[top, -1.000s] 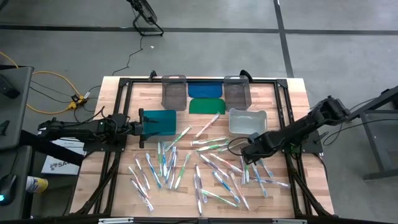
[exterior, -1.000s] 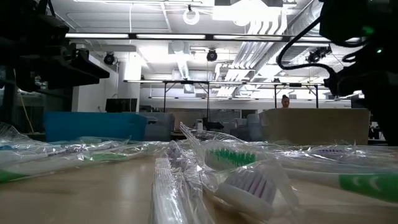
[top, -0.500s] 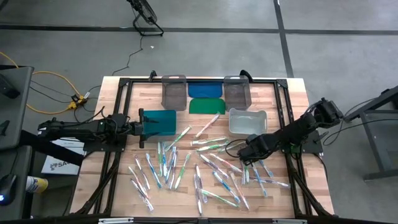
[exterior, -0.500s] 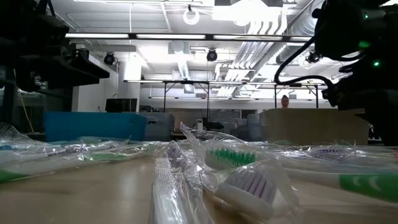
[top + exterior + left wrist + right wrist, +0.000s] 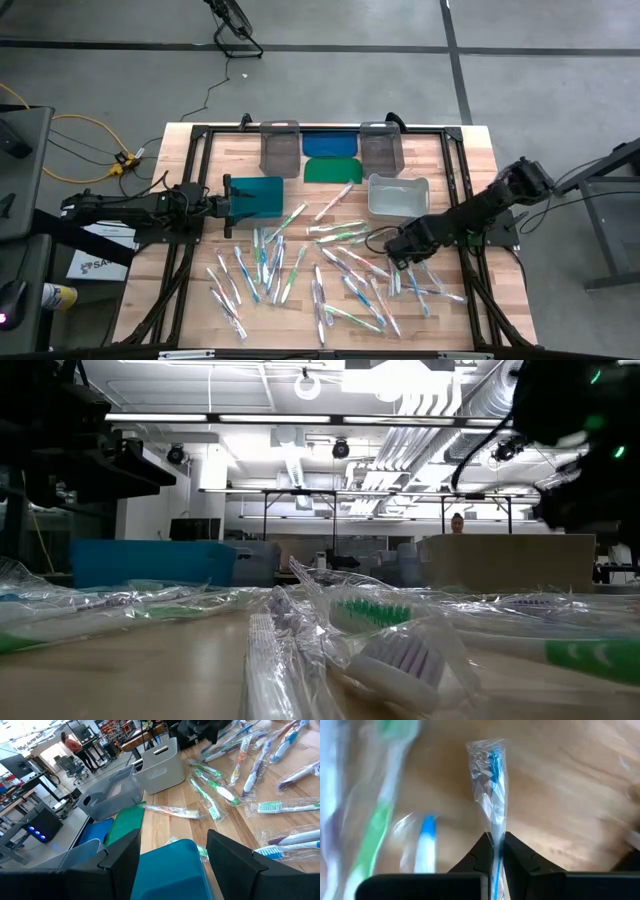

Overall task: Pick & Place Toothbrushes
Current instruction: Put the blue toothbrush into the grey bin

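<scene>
Several wrapped toothbrushes (image 5: 330, 265) lie scattered on the wooden table (image 5: 200, 300), some close up in the low view (image 5: 390, 650). My right gripper (image 5: 397, 256) points down over the right part of the pile and is shut on one toothbrush (image 5: 492, 785) with a blue part in a clear wrapper. My left gripper (image 5: 228, 195) waits at the table's left, open. Its fingers reach in over the teal bin's (image 5: 170, 870) left rim. I cannot tell whether they touch it. My right gripper pinches the wrapped toothbrush between its two fingers (image 5: 517, 852), which come from above and point down. They are on one end of the wrapper (image 5: 496, 851), with a blue line of the brush between them. The rest reaches away over the wood; I cannot tell whether it is lifted.
A clear bin (image 5: 397, 195) stands just beyond my right gripper. Two grey bins (image 5: 280, 148) (image 5: 380, 145) stand at the far edge, with a blue lid (image 5: 330, 143) and a green lid (image 5: 332, 170) between them. A person (image 5: 458, 522) shows far behind the table.
My right gripper has stayed over the same spot among the toothbrushes and has tipped a little at the wrist.
</scene>
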`<control>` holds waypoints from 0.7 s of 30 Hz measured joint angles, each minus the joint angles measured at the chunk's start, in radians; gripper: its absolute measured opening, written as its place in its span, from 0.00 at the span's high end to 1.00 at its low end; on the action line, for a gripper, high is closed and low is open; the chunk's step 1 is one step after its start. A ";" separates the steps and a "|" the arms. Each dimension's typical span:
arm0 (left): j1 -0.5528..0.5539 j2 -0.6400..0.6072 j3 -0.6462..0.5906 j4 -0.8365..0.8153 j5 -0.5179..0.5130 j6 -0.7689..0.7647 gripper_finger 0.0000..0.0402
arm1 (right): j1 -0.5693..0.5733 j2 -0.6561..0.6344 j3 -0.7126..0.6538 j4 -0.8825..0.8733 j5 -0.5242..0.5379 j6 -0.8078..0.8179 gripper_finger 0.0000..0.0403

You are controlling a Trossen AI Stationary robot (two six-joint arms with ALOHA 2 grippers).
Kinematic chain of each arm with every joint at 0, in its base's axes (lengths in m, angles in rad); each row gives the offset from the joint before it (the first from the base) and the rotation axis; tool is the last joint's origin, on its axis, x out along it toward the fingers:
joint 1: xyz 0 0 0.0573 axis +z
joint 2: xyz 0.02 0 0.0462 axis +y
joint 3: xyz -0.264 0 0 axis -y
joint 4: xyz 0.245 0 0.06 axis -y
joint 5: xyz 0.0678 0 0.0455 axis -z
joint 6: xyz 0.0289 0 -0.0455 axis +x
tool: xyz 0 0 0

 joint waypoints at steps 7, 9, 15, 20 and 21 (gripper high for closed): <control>0.000 0.000 0.000 0.000 0.000 0.000 0.46 | -0.003 -0.117 0.155 -0.191 0.055 -0.054 0.96; 0.000 0.000 0.000 0.000 0.000 0.000 0.46 | -0.011 -0.140 0.206 -0.232 0.116 -0.086 0.96; 0.000 0.000 0.000 0.000 0.000 0.000 0.46 | -0.097 -0.165 0.327 -0.336 0.308 -0.301 0.96; 0.000 0.000 0.000 0.000 0.000 0.000 0.46 | -0.247 -0.163 0.357 -0.341 0.312 -0.557 0.96; 0.000 0.000 0.000 0.000 0.000 0.000 0.46 | -0.277 -0.163 0.359 -0.338 0.312 -0.608 0.96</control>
